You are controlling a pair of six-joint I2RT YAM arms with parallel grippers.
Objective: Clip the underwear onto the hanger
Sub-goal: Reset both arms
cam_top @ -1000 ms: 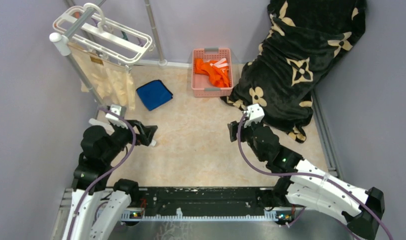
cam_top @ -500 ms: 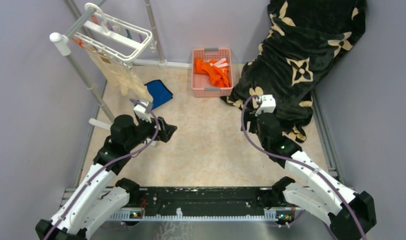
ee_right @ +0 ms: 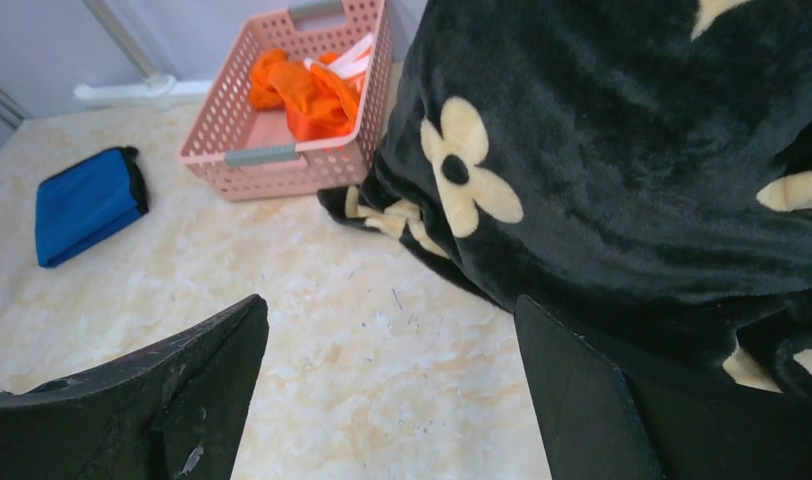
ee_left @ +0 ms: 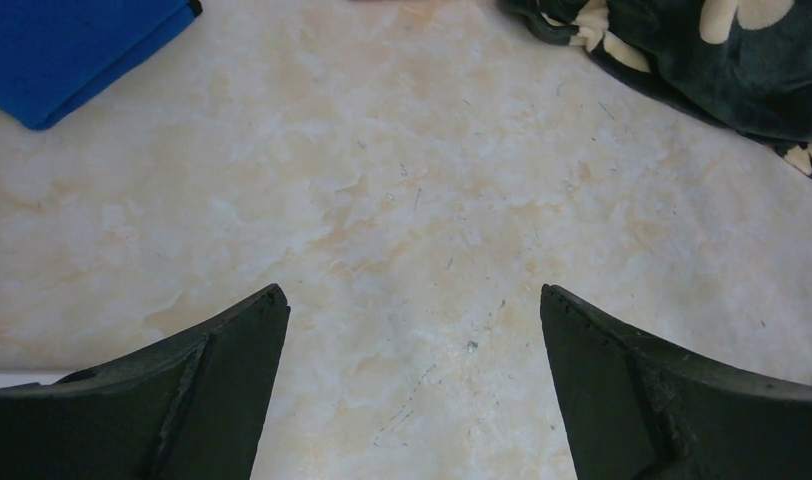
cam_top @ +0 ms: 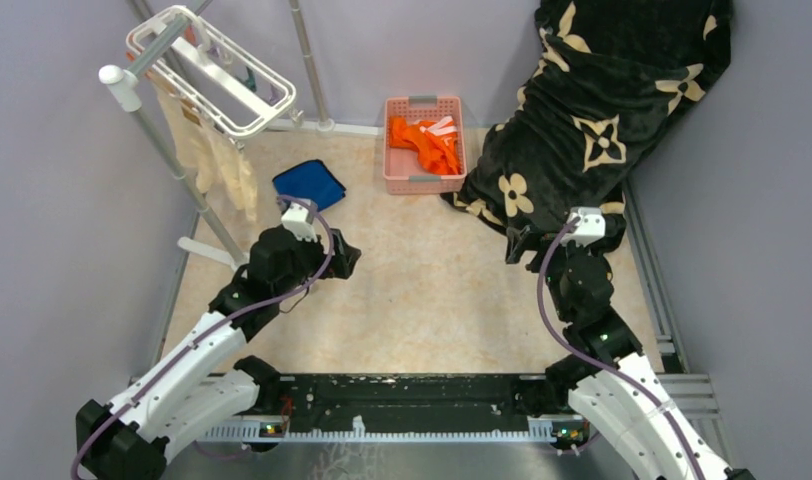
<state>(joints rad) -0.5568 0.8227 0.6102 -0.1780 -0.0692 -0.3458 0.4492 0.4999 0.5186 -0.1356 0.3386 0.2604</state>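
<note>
The white hanger (cam_top: 214,72) hangs tilted from the grey rack pole (cam_top: 162,140) at the top left of the top view. Beneath it dangles the pale beige underwear (cam_top: 217,160), hanging from its frame. My left gripper (cam_top: 344,256) stands open low over the bare floor, right of the pole and below the blue cloth, nothing between its fingers (ee_left: 232,390). The right gripper (cam_top: 519,245) is open too, beside the edge of the black blanket, and holds nothing. Neither wrist view shows the hanger or the underwear.
A blue folded cloth (cam_top: 309,185) lies on the floor near the rack. A pink basket (cam_top: 423,143) with orange clothes (ee_right: 307,90) stands at the back wall. A black flowered blanket (cam_top: 602,110) covers the back right. A second pole (cam_top: 310,65) rises at the back.
The left gripper moved right and down, the right gripper shifted right toward the blanket. The hanger and underwear swung on the pole.
</note>
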